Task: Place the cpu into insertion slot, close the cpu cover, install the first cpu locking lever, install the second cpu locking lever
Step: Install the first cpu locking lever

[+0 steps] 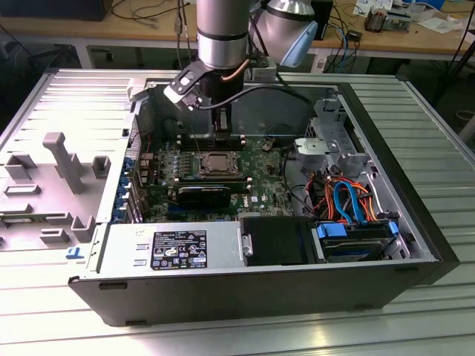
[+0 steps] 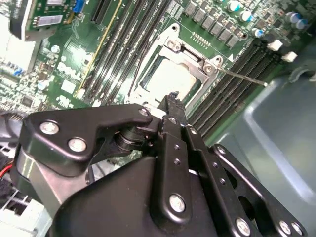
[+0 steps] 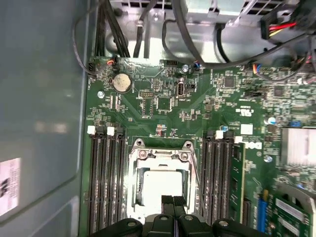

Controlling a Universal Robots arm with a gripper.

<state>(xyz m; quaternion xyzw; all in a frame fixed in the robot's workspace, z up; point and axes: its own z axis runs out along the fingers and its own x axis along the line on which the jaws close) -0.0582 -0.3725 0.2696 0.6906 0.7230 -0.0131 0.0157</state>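
1. Exterior view: An open computer case lay on its side on the ribbed metal desk, with a grey fixture on the desk toward the exterior view's left. The arm came down from the upper centre of the frame. Its end effector hung over the green motherboard, just beyond the far edge of the insertion slot, which sat near the middle of the board.

2. Second wrist view: The black fingers of the end effector were pressed together with nothing between them. Their tips stood over the near edge of the socket, though I could not tell whether they touched it. The cpu lay flat inside the socket, its pale top showing through the window of the cpu cover, which lay down over it. A thin metal lever rod stuck out from one corner of the cover, across the long black memory slots.

3. First wrist view: The closed fingertips overlapped the edge of the cover. The chip sat framed within it, between two banks of memory slots. A round coin battery lay farther off on the board, near black cables.
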